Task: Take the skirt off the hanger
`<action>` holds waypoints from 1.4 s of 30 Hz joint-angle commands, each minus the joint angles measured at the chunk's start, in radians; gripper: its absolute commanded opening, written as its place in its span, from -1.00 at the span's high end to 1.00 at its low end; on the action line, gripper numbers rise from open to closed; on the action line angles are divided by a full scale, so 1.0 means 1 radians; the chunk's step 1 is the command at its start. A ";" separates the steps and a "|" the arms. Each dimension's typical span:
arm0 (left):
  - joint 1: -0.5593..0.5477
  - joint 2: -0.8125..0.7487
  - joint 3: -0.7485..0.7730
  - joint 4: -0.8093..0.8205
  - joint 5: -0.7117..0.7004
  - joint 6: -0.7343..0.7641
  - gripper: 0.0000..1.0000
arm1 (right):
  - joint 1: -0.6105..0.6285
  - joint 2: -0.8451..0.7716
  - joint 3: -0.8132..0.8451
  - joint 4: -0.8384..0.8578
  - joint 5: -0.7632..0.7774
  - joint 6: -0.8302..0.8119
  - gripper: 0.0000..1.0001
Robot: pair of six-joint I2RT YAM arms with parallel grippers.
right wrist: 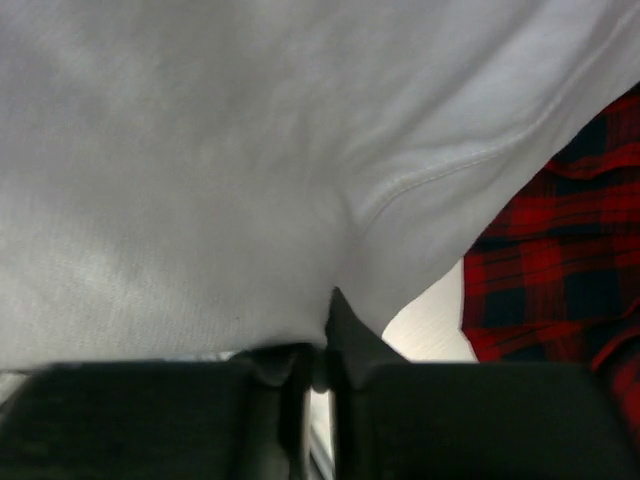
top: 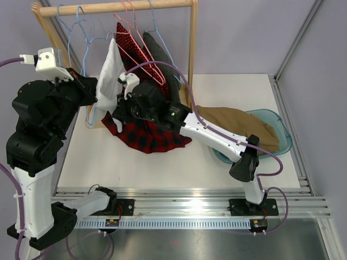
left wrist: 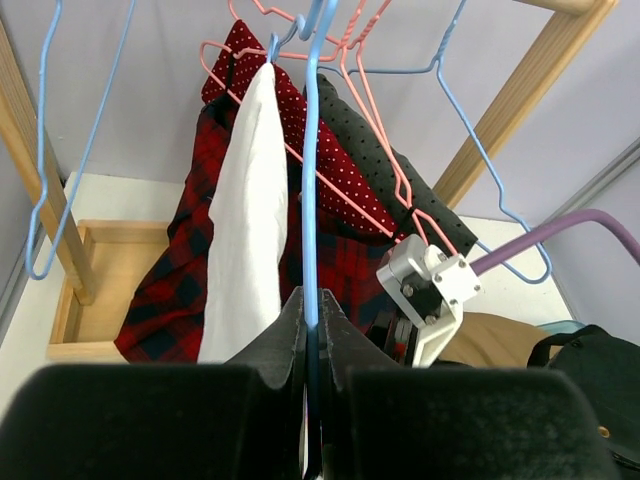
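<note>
A white skirt [top: 111, 76] hangs on a blue wire hanger [left wrist: 311, 170] on the wooden rack [top: 191, 49]. The skirt also shows in the left wrist view [left wrist: 245, 230]. My left gripper [left wrist: 313, 312] is shut on the hanger's lower wire, at the skirt's left side in the top view [top: 91, 89]. My right gripper [top: 121, 98] is closing on the skirt's lower edge. In the right wrist view the skirt [right wrist: 250, 150] fills most of the frame and its hem is between the fingers of that gripper [right wrist: 318, 348].
A red dotted garment [top: 133, 43] hangs on a pink hanger and a black dotted one [top: 162, 59] on a blue hanger. A red plaid garment [top: 146, 135] hangs from the rack under the right arm. A brown garment [top: 233, 122] lies in a teal basin [top: 283, 132] at the right.
</note>
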 commanded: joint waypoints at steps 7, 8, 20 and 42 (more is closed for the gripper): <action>-0.004 -0.038 0.011 0.094 -0.013 0.009 1.00 | 0.033 -0.111 -0.287 0.167 0.057 0.025 1.00; -0.004 -0.047 0.008 0.103 -0.039 0.015 1.00 | 0.035 -0.149 -0.353 0.195 0.057 0.035 1.00; -0.004 -0.096 -0.070 0.140 -0.156 0.098 1.00 | 0.058 -0.466 -1.099 0.324 0.201 0.171 1.00; -0.004 -0.159 -0.216 0.124 -0.157 0.122 1.00 | -0.384 -0.900 -0.570 0.006 0.743 -0.331 1.00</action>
